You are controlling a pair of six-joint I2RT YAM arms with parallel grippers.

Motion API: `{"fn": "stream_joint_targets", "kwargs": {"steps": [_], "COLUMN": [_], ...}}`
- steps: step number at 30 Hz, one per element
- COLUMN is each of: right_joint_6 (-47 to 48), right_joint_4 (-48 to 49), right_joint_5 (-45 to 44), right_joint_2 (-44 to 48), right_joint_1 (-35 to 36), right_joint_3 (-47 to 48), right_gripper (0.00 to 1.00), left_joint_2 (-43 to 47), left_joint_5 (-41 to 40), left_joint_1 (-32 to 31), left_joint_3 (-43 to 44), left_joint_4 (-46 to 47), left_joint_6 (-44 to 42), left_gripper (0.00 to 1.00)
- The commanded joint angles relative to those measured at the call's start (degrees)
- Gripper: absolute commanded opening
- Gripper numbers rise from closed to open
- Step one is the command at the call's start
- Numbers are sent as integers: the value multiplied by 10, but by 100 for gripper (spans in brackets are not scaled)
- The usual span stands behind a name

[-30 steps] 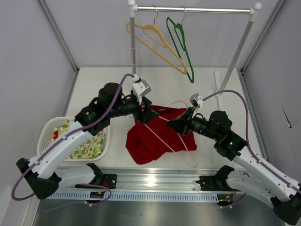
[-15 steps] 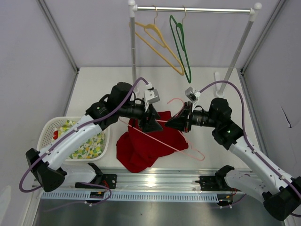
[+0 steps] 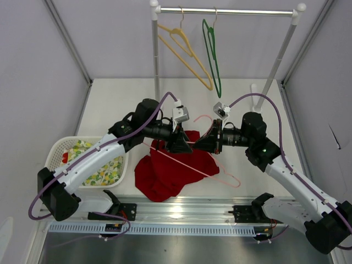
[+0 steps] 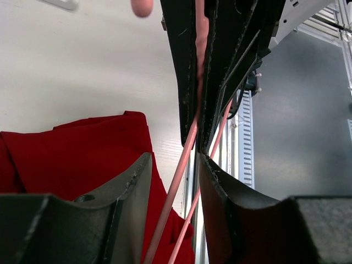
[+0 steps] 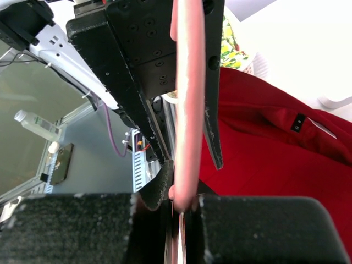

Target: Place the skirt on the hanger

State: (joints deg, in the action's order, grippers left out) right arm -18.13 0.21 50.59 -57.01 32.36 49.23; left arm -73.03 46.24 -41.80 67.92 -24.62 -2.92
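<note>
**Item 1, the skirt** [image 3: 168,176]: deep-red fabric, bunched in a loose heap on the counter [image 3: 126,99], just right of the basket [image 3: 58,144]. Its upper fold rises toward the two claws. The left wrist view [image 4: 82,154] shows it below and to one side of the fingers. The right wrist view [image 5: 264,165] shows a small dark tag on it.

**Item 2, the hanger** [image 3: 192,165]: thin pale pink wire, held above the skirt, right of the basket. Its long bar slants across the red cloth and its hook points to the far side. Whether any wire passes inside the fabric cannot be told from above; it appears to lie over it.

**Item 3, right claw** [image 3: 204,144]: right of the basket, beyond the skirt's upper fold. It is clenched on the hanger, with the wire [image 5: 188,99] pinched between its pads [image 5: 184,206].

**Item 4, left claw** [image 3: 180,144]: nose to nose with the right claw, on the side nearer the basket. Its jaws are parted, and the pink wire [image 4: 187,148] runs through the gap [image 4: 173,159] with daylight on both sides.

**Item 5, the basket**: white, at the counter's left edge, holding a floral cloth [image 3: 102,170] in white and yellow-green.

**Item 6, clothes rail** [image 3: 231,11]: well behind the basket and to its right. It carries a yellow hanger [image 3: 192,50] and a green hanger [image 3: 214,60], which hang side by side.
</note>
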Motion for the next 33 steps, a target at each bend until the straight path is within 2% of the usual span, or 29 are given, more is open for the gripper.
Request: {"fn": "stream_joint_targets", "kwargs": {"steps": [1,2,4,5,6,7,11,19,22,33], "right_joint_6": [25,29,35,38,37,35,30,13,8,5], "right_joint_4": [13,1,-20,-23,-21,-17,-10,9,11,22], "right_joint_5": [-2,-12,-40,-47,-52,-65,-74,-153,-189,-200], "right_joint_2": [17,18,26,30,33,38,45,55,63,60], "right_joint_1": [2,2,2,3,2,3,3,1,-3,-20], "right_joint_3": [30,30,28,24,23,21,21,22,23,45], "right_gripper": [0,1,14,25,30,41,54,54,39,38], "left_joint_2": [-2,0,6,7,5,3,0,1,3,0], "left_joint_5": [15,11,-2,-4,-5,-10,-15,-22,-22,-22], "left_joint_1": [-2,-1,-1,-1,-1,-1,1,4,4,5], "left_joint_3": [-11,-15,-21,-22,-22,-21,-26,-28,-31,-26], "left_joint_4": [45,50,59,62,60,60,66,76,74,61], "left_joint_6": [5,6,12,12,12,13,19,25,25,20], "left_gripper": [0,0,0,0,0,0,0,0,0,0]}}
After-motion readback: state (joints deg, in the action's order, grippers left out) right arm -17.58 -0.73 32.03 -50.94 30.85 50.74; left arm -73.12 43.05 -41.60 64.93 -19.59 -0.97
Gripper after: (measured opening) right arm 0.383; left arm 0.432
